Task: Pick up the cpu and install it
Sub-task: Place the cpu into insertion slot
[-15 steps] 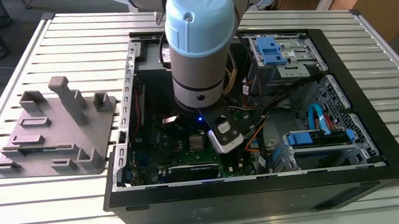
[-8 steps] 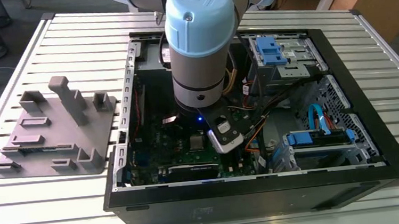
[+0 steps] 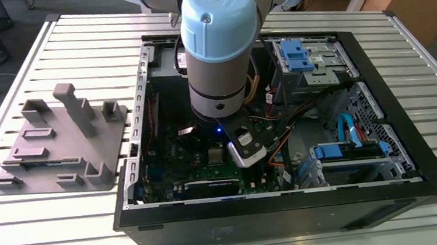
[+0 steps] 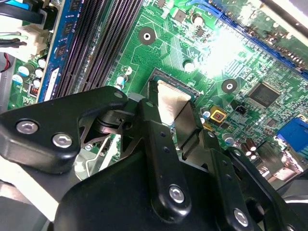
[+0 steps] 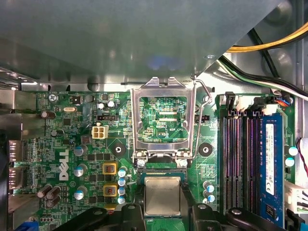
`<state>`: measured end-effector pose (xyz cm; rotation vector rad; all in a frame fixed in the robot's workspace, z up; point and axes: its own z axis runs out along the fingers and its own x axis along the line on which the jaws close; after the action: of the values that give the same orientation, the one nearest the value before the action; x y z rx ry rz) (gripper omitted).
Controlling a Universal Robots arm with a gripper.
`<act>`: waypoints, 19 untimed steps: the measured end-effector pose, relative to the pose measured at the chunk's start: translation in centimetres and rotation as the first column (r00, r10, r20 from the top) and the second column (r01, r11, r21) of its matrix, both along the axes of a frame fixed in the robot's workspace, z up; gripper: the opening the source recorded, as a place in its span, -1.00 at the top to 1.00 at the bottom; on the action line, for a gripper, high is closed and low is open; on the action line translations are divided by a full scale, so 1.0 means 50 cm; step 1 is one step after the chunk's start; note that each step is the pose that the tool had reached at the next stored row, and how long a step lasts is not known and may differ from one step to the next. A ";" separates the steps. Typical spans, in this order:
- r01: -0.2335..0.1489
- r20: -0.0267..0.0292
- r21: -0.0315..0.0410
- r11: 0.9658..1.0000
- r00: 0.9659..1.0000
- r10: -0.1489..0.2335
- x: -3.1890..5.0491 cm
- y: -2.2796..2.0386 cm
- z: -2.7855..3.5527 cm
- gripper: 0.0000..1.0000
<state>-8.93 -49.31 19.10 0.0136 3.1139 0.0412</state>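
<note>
The claw (image 4: 170,118) is closing on the cpu (image 4: 171,98), fingers (image 4: 150,120) at opposite edges, over the green board (image 4: 163,45).

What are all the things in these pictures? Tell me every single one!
cpu: one, silvery, on the circuit board beside the socket frame
socket frame: one, silver metal, flipped open
circuit board: one, green, inside the computer case
memory stick: one, blue, in a slot on the circuit board
cables: several, orange, black and white, inside the case
computer case: one, black, open, on the table
tray: one, grey, with upright posts, at the exterior view's left of the case
table: one, silver, slatted
robot arm: one, grey with pale blue caps, reaching into the case
gripper: one, black, at the cpu
</note>
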 end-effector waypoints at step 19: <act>0.014 0.001 0.000 1.000 1.000 -0.014 0.001 -0.0011 0.000 0.19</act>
<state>-8.88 -49.37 19.07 0.0356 3.1130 0.0414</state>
